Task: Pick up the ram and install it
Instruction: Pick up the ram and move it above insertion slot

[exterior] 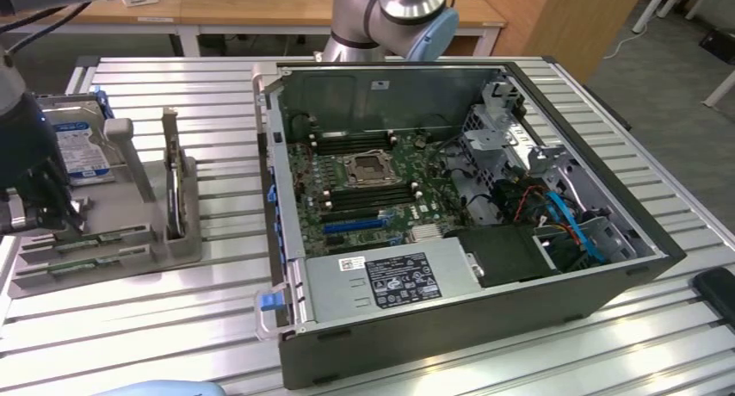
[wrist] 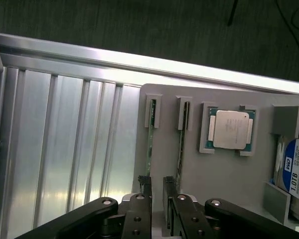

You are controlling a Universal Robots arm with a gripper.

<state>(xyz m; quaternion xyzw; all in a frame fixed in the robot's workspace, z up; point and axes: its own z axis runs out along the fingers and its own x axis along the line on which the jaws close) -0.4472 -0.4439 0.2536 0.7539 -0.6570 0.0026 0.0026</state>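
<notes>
Between the black metal fingers (wrist: 142,209) of your two-finger gripper (wrist: 158,183): a narrow gap with bare grey showing through it and nothing clamped. Record the jaws as slightly parted and empty. Whether either fingertip touches a stick you cannot tell.

Directly ahead of the fingertips:
- Item one: the first ram (wrist: 150,137), a long, thin green circuit-board stick standing on edge in a slot. Its near end reaches one fingertip.
- Item two: the second ram (wrist: 181,142), of the same kind, in the parallel slot just outside the other finger.

The gap sits over the strip between the two sticks, around neither.

Under both: a flat grey moulded holder tray (wrist: 224,174), with raised clips at the sticks' far ends.

Beyond the second ram, further from the gripper: a silver square processor chip (wrist: 231,129) with a green edge showing around it, lying flat in its own pocket.

Past the chip, well apart from the fingers: a silver hard drive with a round blue label (wrist: 295,172).

On the gripper's other side, past the first ram: ribbed aluminium table top (wrist: 65,149).

In the exterior view, your gripper hangs over the holder at the frame's left edge. Toward the exterior view's right, well apart from it, is an open black computer tower case (exterior: 460,331) lying on its side. It exposes a green motherboard (exterior: 379,185), with dark slot rows flanking the central socket. The case's raised side wall stands between the holder and the board.
</notes>
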